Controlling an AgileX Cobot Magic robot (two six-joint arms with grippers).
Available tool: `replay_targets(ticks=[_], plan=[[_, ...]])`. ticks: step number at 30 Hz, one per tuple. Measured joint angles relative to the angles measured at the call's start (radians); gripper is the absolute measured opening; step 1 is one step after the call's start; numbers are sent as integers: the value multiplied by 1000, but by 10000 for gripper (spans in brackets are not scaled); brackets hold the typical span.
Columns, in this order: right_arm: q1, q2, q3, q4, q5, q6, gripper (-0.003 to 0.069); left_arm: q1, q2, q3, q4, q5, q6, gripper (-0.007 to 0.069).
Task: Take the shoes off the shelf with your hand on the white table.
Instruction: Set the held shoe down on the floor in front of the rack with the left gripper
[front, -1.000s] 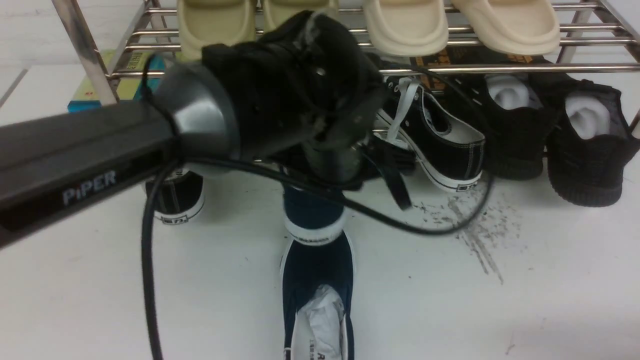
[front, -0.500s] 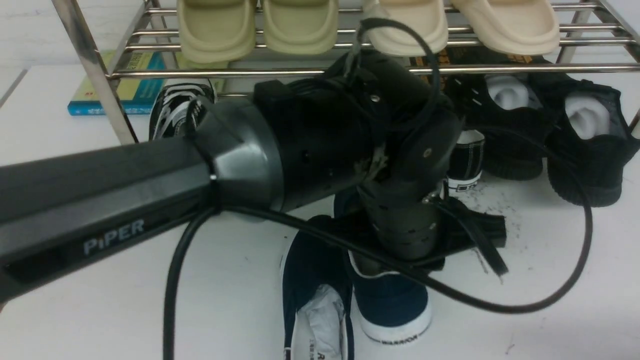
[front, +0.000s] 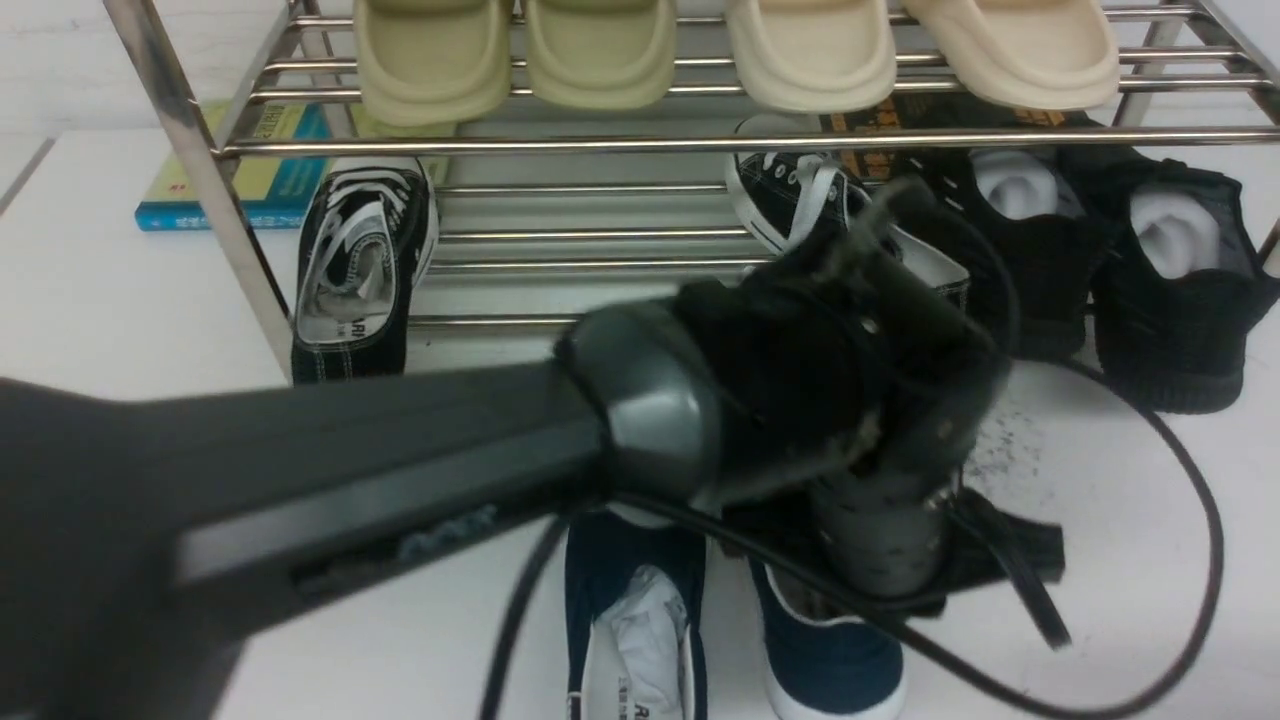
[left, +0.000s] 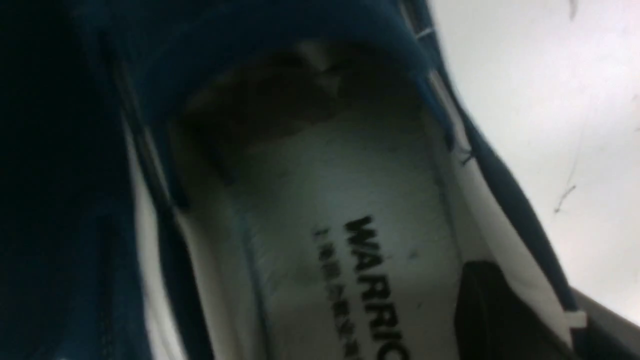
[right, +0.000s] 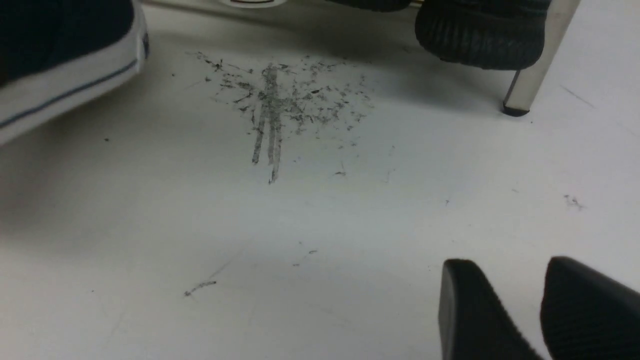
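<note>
One navy slip-on shoe (front: 635, 610) with paper stuffing lies on the white table (front: 1100, 620), its heel toward the camera. My left gripper (front: 880, 570) hangs from the dark grey arm and is shut on the side wall of the second navy shoe (front: 830, 665), just right of the first. In the left wrist view one finger (left: 495, 310) is inside that shoe (left: 350, 200), over the WARRIOR insole. I cannot tell whether this shoe touches the table. My right gripper (right: 510, 265) is open and empty, low over the table. The chrome shelf (front: 600, 145) stands behind.
Black lace-up sneakers (front: 365, 260) (front: 800, 190) and black knit sneakers (front: 1180, 290) sit on the lower tier, with beige slippers (front: 810, 50) above. A book (front: 250, 170) lies at the back left. A grey scuff (right: 272, 110) marks the table. A shelf leg (right: 530, 65) and a trailing cable (front: 1195, 560) are at the right.
My left arm has swung right and toward the camera, carrying the second navy shoe from near the shelf to beside the first. The first shoe has not moved.
</note>
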Motion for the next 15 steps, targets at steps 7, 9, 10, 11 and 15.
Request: replay_targets(ticks=[7, 9, 10, 11, 15], plan=[[0, 0, 0, 0, 0, 0, 240, -7, 22, -1, -26, -7, 1, 39], [0, 0, 0, 0, 0, 0, 240, -7, 22, -1, -36, 2, 12, 40], [0, 0, 0, 0, 0, 0, 240, -7, 22, -1, -44, 12, 18, 41], [0, 0, 0, 0, 0, 0, 240, -7, 22, -1, -46, 17, 20, 41], [0, 0, 0, 0, 0, 0, 240, -7, 22, -1, -53, 46, 27, 45]])
